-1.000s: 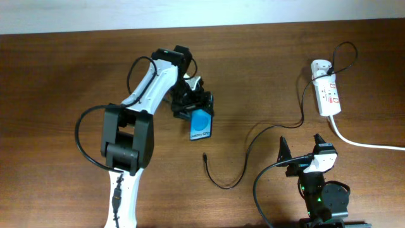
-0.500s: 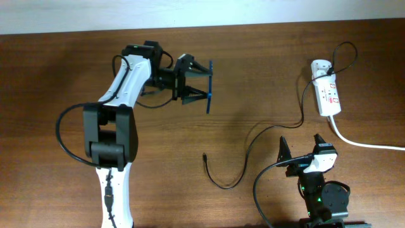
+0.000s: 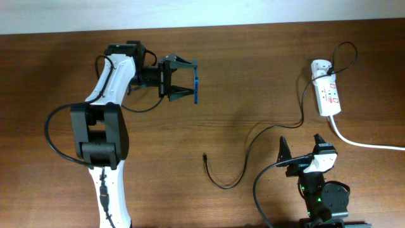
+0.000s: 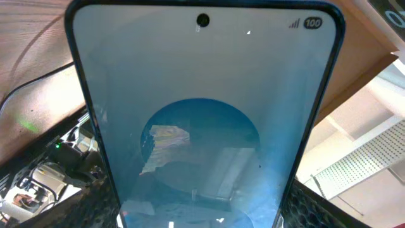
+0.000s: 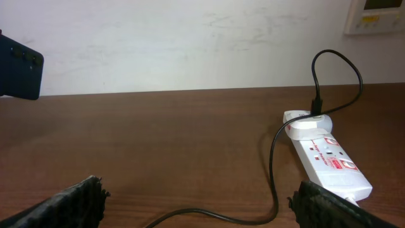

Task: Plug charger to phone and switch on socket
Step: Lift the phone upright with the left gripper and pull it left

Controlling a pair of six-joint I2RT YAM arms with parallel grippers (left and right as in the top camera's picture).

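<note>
My left gripper is shut on the phone and holds it edge-on above the table, at the upper middle. The phone's blue screen fills the left wrist view, and its dark back shows at the left of the right wrist view. The charger's black cable lies on the table with its plug tip free near the centre; its other end is at a white adapter on the socket at the right. My right gripper is open and empty at the front right, near the cable and the socket.
The socket's thick white cord runs off the right edge. A pale wall stands behind the table's far edge.
My left arm has lifted the phone off the table, turned it edge-on and carried it up and to the left. The right arm and the cable have not moved.
</note>
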